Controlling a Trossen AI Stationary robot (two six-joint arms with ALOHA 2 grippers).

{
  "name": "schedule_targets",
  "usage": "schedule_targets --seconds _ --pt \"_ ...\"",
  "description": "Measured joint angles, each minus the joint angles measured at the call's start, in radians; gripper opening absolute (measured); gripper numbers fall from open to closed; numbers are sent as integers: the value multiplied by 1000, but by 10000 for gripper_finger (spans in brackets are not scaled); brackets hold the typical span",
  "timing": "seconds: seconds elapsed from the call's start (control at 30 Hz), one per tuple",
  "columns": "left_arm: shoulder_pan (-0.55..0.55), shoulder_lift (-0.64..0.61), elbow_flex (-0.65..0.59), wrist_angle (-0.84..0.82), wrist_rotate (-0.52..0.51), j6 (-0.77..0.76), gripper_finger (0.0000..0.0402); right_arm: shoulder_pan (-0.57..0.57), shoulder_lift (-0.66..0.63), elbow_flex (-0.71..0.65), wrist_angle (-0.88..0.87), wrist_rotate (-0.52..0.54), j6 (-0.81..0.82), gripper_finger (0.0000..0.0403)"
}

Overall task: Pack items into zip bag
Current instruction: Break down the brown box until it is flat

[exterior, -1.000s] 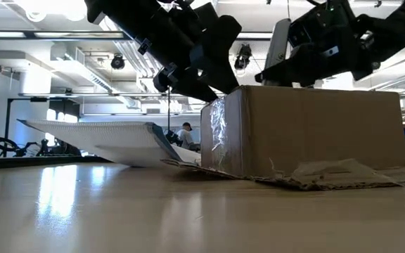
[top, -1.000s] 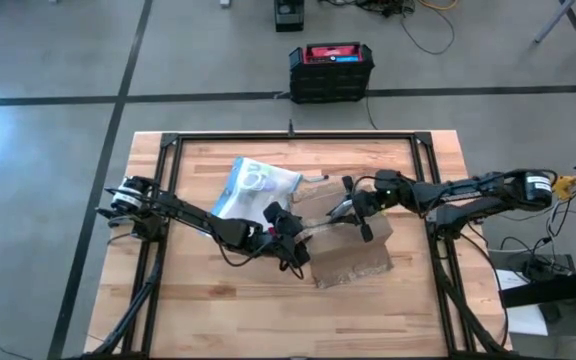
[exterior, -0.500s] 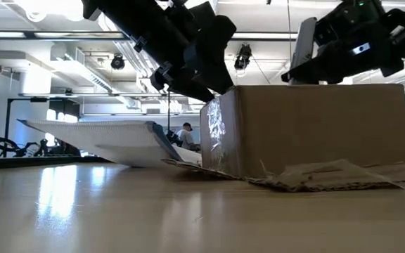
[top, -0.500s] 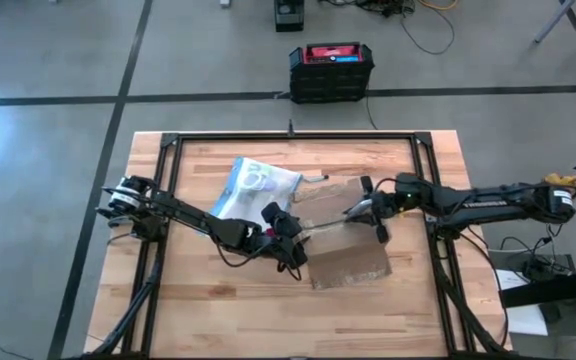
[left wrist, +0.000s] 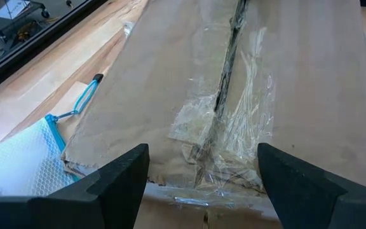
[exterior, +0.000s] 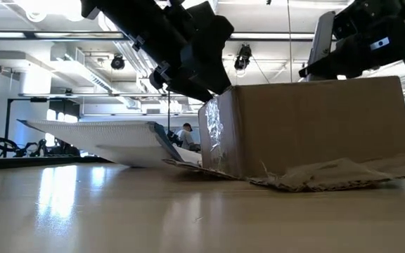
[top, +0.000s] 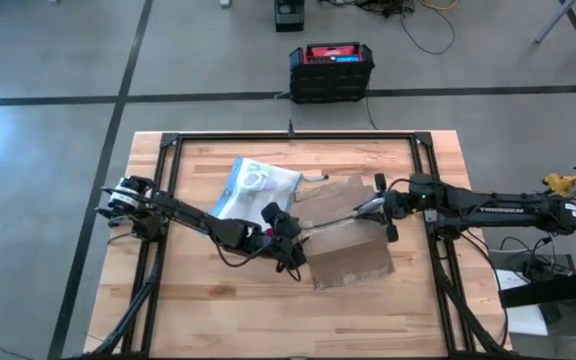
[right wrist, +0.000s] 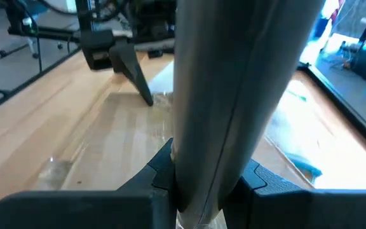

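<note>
Grey stick tool (right wrist: 234,95): we note right gripper (top: 380,208) clamped on it; cardboard box (top: 343,245) below; left gripper (top: 288,240) spread wide beside it.

Cardboard box (exterior: 308,126) on the wooden table (exterior: 118,211), torn flap at its foot. At its 9 o'clock, zip bag (exterior: 97,140) lying tilted. Left gripper (exterior: 202,77) above box's near corner. Right gripper (exterior: 322,53) at 1 o'clock, clamping a grey stick (exterior: 320,39).

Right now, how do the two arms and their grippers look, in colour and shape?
Both arms are black, slim and jointed, with dark cables along them. The left gripper has two flat, wedge-shaped black fingers. The right gripper is black too, and a yellow part shows near that arm's base.
</note>
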Motion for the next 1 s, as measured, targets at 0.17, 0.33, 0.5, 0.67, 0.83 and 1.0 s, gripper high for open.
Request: schedule_targets --seconds 0.17,0.33,0.5,0.67,0.83,1.0 --pt "-5 0 0 -7 4 24 276 -1 -46 0 -19 3 29 57" --pt "-6 -17 0 -19 10 71 276 -2 -56 0 -36 9 90 57" --pt "-6 -105 -10 -77 -44 186 276 24 -21 0 -33 14 117 57" --pt "19 -206 -11 -122 -46 277 276 64 62 -3 49 50 128 57" --pt "42 -239 -10 -14 -9 296 276 92 166 -3 149 59 141 57" --pt "52 -174 -7 220 49 386 276 94 207 -2 173 87 136 57"
